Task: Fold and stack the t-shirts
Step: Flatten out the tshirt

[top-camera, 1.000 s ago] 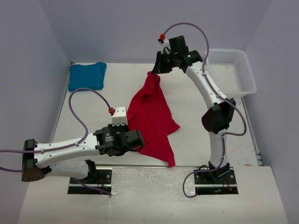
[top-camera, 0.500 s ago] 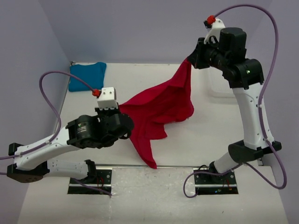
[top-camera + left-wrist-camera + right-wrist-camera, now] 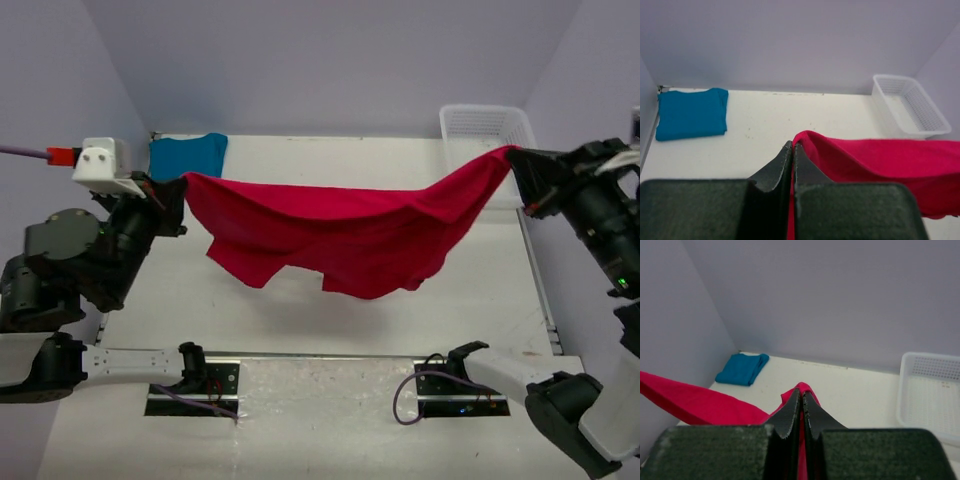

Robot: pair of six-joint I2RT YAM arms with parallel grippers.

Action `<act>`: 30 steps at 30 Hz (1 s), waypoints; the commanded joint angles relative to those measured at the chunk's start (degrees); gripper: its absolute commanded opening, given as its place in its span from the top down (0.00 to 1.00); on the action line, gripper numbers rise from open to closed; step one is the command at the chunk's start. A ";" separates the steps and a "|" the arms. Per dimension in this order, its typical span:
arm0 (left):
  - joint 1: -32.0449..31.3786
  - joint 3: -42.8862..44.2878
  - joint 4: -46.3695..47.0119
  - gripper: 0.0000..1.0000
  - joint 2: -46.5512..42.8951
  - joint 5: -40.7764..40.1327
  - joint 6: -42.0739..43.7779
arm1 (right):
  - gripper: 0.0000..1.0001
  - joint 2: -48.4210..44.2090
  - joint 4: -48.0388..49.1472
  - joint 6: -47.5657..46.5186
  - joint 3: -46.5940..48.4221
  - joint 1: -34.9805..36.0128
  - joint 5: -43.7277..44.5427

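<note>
The red t-shirt (image 3: 340, 230) is held in the air, stretched between the two claws, and no part of it can be seen touching the bench (image 3: 300, 330). One end is pinched in the left claw (image 3: 172, 188) above the left edge; the other is pinched in the right claw (image 3: 518, 165) above the right edge, just in front of the white basket (image 3: 480, 122) at the far right corner. In both wrist views the jaws are seen clenched on a fold of red cloth, with no gap between them.

The relation that matters is the long axis of the shirt — it runs from left to right, roughly parallel to the near edge, with the cloth leading inward from each claw toward the middle of the bench. The upper edge sags slightly at the centre, and loose flaps hang below it.

The teal t-shirt (image 3: 188, 155) lies folded at the far left corner, well apart from the red one and nearer the left arm.

The step in hand is judged to be spreading before a fold. An even lowering by both arms would probably be needed — otherwise the slack middle could bunch up on the bench.
</note>
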 commanded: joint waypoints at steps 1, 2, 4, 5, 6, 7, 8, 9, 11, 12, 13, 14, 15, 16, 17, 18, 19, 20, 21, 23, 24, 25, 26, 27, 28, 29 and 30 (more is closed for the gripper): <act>-0.02 4.78 3.79 1.00 1.37 3.85 8.98 | 1.00 -3.30 -0.96 0.29 0.90 0.09 -0.12; -0.02 5.92 4.31 1.00 1.37 5.60 9.50 | 1.00 -4.28 -0.78 0.29 0.63 0.09 -1.86; 0.07 6.63 6.33 1.00 1.28 5.97 10.47 | 1.00 -6.56 0.62 0.29 0.55 0.09 -3.71; -0.02 5.94 7.56 1.00 1.55 4.66 10.74 | 1.00 -6.83 1.15 0.29 0.37 0.09 -3.98; -0.02 5.06 10.53 1.00 2.16 -0.23 12.48 | 1.00 -6.57 1.42 0.29 0.45 0.09 -3.90; -0.02 4.36 11.69 1.00 3.47 -2.88 14.24 | 1.00 -4.66 1.07 0.11 0.72 0.09 -3.55; -0.02 4.61 12.31 1.00 7.57 -8.13 16.69 | 1.00 -3.07 0.46 0.11 2.11 0.09 -1.81; -0.02 6.01 9.88 1.00 9.96 -10.19 16.37 | 1.00 -1.66 -0.07 0.20 3.00 0.09 -1.01; -0.02 12.65 4.26 1.00 16.89 -12.39 12.00 | 1.00 1.24 -0.34 -0.06 4.58 0.09 -0.73; -0.02 13.66 3.01 1.00 17.97 -12.75 11.88 | 1.00 1.77 0.27 -0.32 4.76 0.09 -0.47; -0.02 13.75 3.78 1.00 18.59 -12.75 12.40 | 1.00 2.39 0.36 -1.37 5.46 0.09 1.18; -0.02 12.71 4.83 1.00 19.12 -12.49 13.11 | 1.00 4.31 -0.59 -1.73 8.95 0.09 2.77; 0.07 11.92 5.98 1.00 19.21 -12.14 13.20 | 1.00 5.28 -1.65 -1.99 11.07 0.09 5.31; 0.59 11.04 6.42 1.00 19.13 -11.79 13.29 | 1.00 5.73 -2.61 -2.34 12.48 0.09 5.77; 3.55 9.38 6.60 1.00 19.56 -9.70 12.07 | 1.00 5.82 -2.27 -2.61 12.84 0.09 6.12; 5.50 9.10 4.78 1.00 19.91 -7.16 10.75 | 1.00 5.21 -1.58 -2.79 12.06 0.09 6.47; 10.82 7.36 4.58 1.00 20.27 -4.43 9.96 | 1.00 4.86 -0.26 -3.14 11.10 0.09 7.69; 12.70 5.86 5.19 1.00 20.10 -1.10 10.04 | 1.00 4.68 0.27 -3.31 9.61 0.09 8.31; 14.46 4.02 8.15 1.00 19.83 -0.20 11.08 | 1.00 4.68 0.71 -3.40 8.73 0.09 9.02; 20.00 3.82 9.49 1.00 19.92 3.22 11.61 | 1.00 5.12 1.51 -4.19 8.02 0.09 10.95; 22.11 4.95 9.94 1.00 20.18 4.29 11.97 | 1.00 5.90 1.77 -4.89 8.19 0.01 11.83; 27.26 6.10 11.60 1.00 20.62 5.43 13.62 | 1.00 6.52 1.77 -5.42 8.62 0.09 12.53; 30.18 7.50 12.66 1.00 21.23 8.92 15.82 | 1.00 6.96 1.77 -5.69 10.11 0.01 14.10; 32.65 9.60 12.14 1.00 22.11 10.35 16.36 | 1.00 7.57 1.68 -6.12 10.99 0.09 14.73; 35.20 14.06 11.44 1.00 24.12 10.88 17.06 | 1.00 8.01 1.51 -6.30 12.31 0.09 15.00; 35.40 15.93 10.48 1.00 24.83 10.28 18.55 | 1.00 7.93 1.42 -6.39 12.67 0.09 15.35; 35.31 17.17 10.64 1.00 25.01 9.66 19.26 | 1.00 7.50 1.51 -6.57 12.76 0.09 15.44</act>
